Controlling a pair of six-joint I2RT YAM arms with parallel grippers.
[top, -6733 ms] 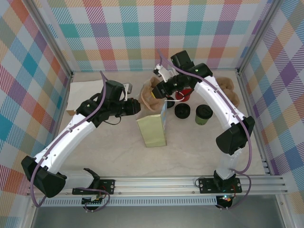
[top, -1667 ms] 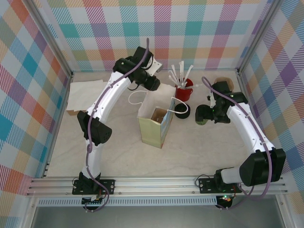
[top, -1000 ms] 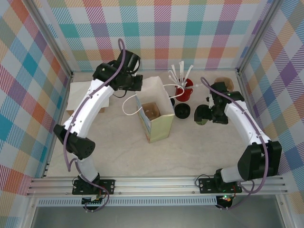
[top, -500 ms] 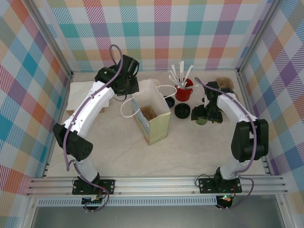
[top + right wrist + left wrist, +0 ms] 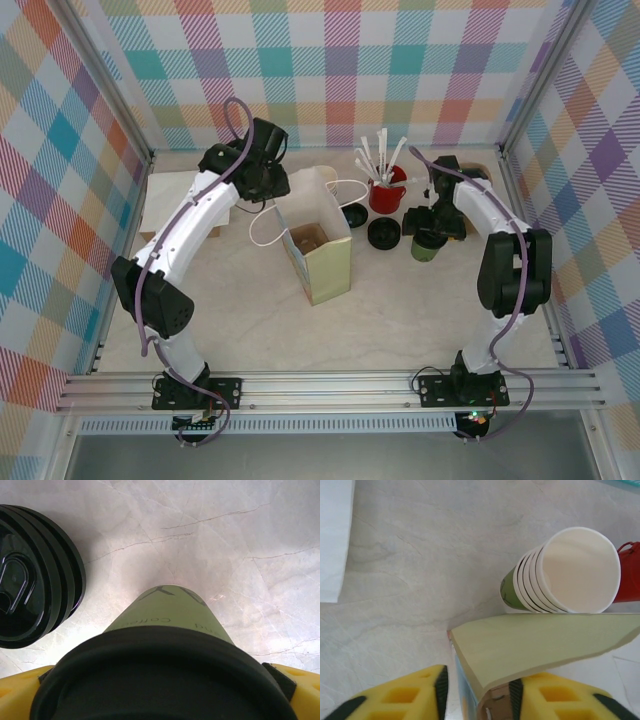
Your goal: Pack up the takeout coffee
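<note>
Right gripper (image 5: 157, 677) wide open around the takeout coffee (image 5: 170, 615), back right of tabletop (image 5: 400, 300); left gripper (image 5: 477, 690) partly open over bag (image 5: 535, 640) edge.

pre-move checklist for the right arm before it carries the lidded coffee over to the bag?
1. Lid seated on takeout coffee: ok.
2. Cup inside right gripper: ok, fingers flank it. The jaws look open, not clamped yet.
3. Upright paper bag with open mouth: ok.
4. Bag steadied by left gripper: not ok, jaws apart with the rim loose between them.
5. Room in the bag: cannot tell, a brown item already sits inside.
6. Low path to the bag: not ok, the lid stack stands between them, so lift over it.
</note>
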